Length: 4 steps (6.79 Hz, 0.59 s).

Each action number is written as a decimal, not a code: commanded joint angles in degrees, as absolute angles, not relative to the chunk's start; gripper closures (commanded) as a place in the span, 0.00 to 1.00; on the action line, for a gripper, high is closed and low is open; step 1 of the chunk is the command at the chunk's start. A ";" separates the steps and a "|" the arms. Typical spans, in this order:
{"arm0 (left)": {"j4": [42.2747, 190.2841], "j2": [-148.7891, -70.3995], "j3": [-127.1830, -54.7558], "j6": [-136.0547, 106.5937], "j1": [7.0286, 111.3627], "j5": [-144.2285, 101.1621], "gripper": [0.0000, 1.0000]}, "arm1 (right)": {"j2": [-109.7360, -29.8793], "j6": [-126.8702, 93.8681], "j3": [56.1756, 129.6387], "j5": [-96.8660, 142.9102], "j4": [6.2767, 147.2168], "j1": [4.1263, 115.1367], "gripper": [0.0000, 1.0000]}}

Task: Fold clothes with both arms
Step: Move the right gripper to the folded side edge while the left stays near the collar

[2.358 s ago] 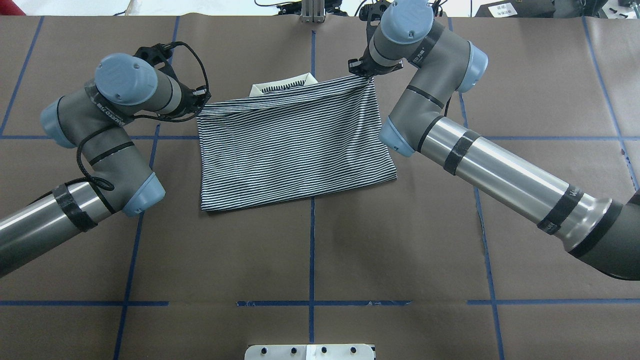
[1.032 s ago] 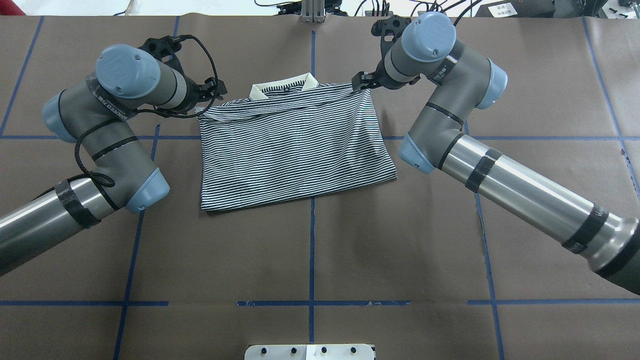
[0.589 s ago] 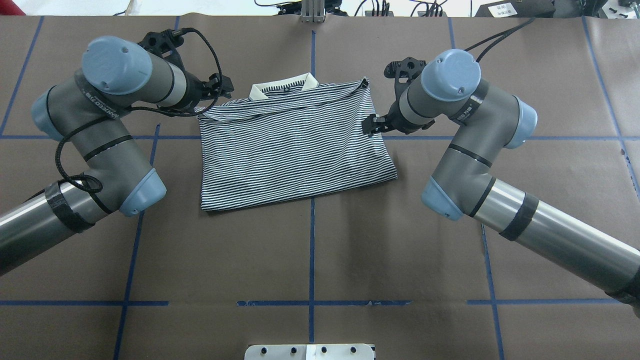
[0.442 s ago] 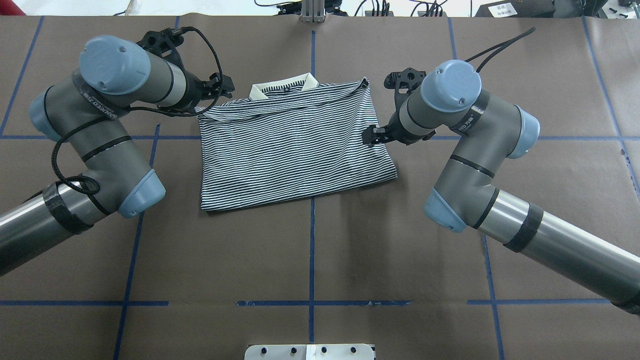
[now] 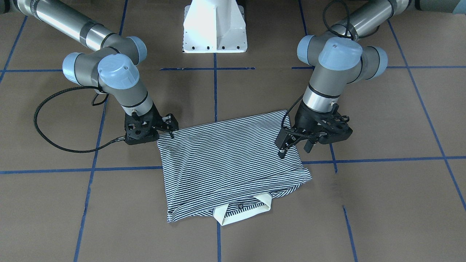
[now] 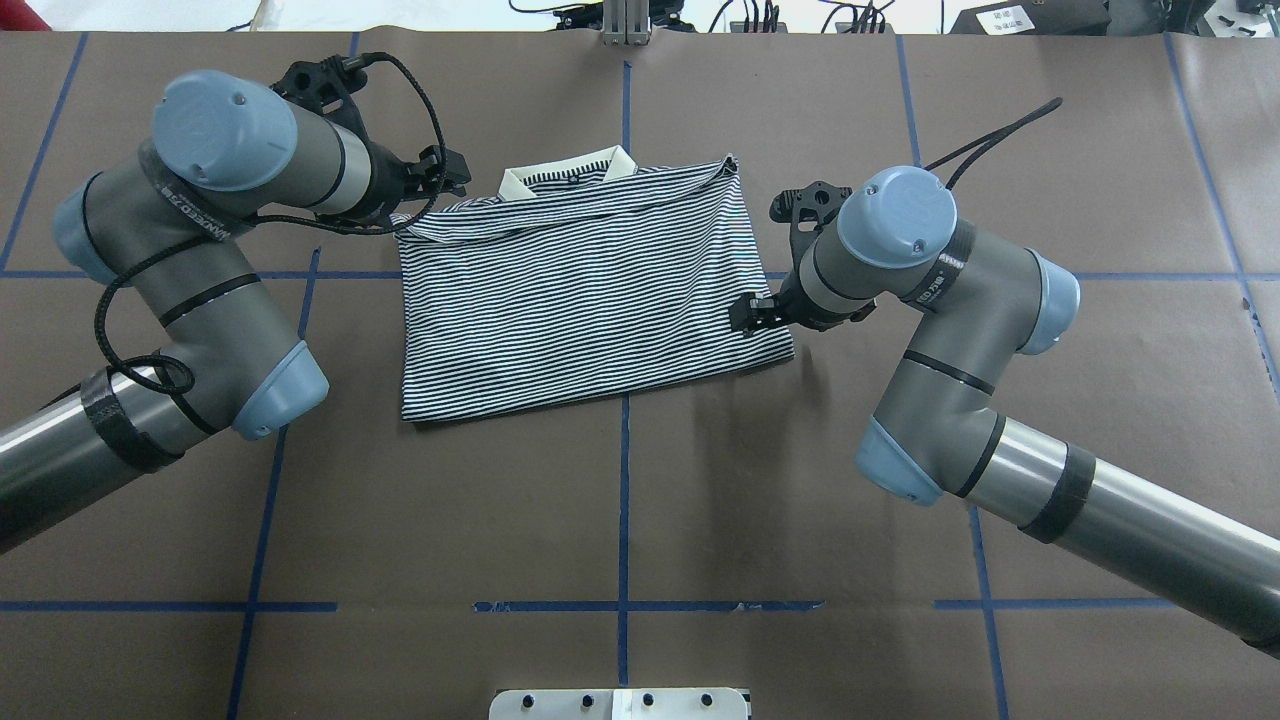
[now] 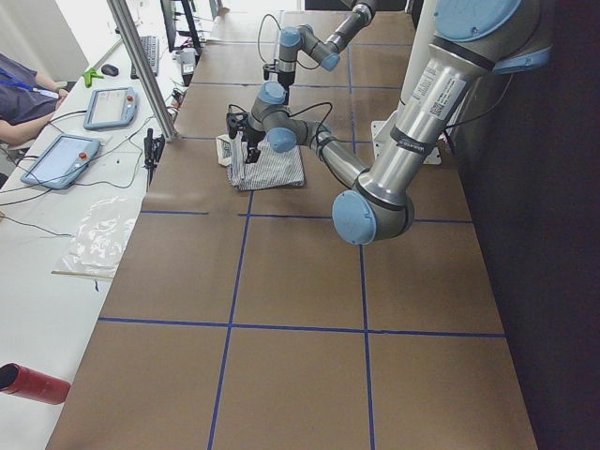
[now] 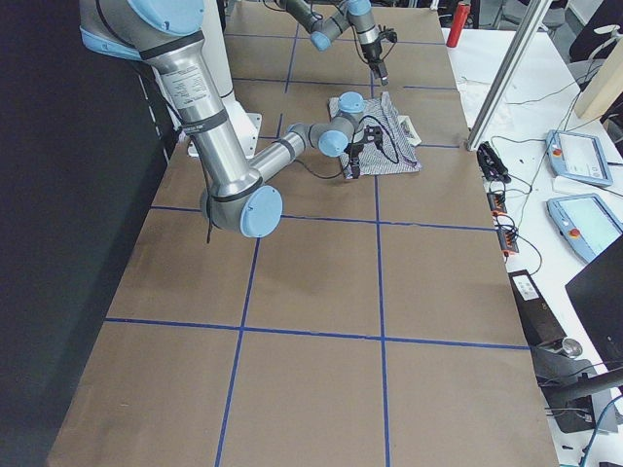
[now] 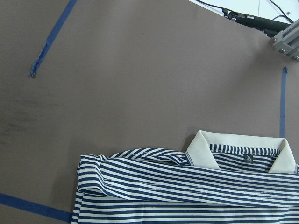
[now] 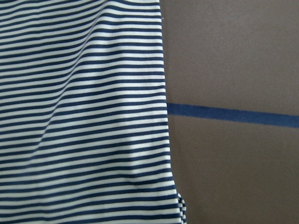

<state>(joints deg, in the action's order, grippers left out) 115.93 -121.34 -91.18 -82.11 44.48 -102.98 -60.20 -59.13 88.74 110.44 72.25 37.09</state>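
**Shirt** [image 6: 590, 290]: lay flat on the tabletop [image 6: 620, 500] between the two arms; folded to a rough rectangle, several layers deep; collar [image 6: 560, 172] showed past the far edge; a rolled lip of cloth sat at the far-left corner.

**Left fingers** [image 6: 450, 176]: spread apart and empty; hung well above the far-left corner, beside the collar.

**Right fingers** [image 6: 748, 312]: seemed parted and empty; hung over the right edge, near the near-right corner; whether they touched cloth could not be told.

**Step, as judged:** the hem-to-collar fold looked done and nothing was gripped; both arms appeared to be between grasps, lining up for a further fold.

**Next move, as judged:**
- each set of fingers would need to drop to the tabletop and pinch every layer at its chosen corner, not the top one alone
- the two arms would need to lift and travel together, or the rectangle would skew
- the rolled lip might want flattening first

**Count:**
- shirt, one
- collar, one
- arms, two: left arm [image 6: 200, 290] and right arm [image 6: 935, 300]
- sets of fingers, two
- white pedestal [image 5: 214, 27], one
- tablets [image 7: 112, 107] on the side bench, two
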 commanded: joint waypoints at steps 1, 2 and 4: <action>115.93 -121.29 -91.58 -82.18 44.47 -103.01 0.00 | -60.47 -59.15 88.24 110.48 72.33 36.74 0.05; 115.93 -121.03 -92.37 -82.18 44.47 -103.01 0.00 | -60.38 -59.06 87.98 110.48 72.42 36.65 0.13; 115.93 -120.15 -93.07 -82.18 44.30 -102.92 0.00 | -60.38 -58.89 87.80 110.57 72.33 36.56 0.77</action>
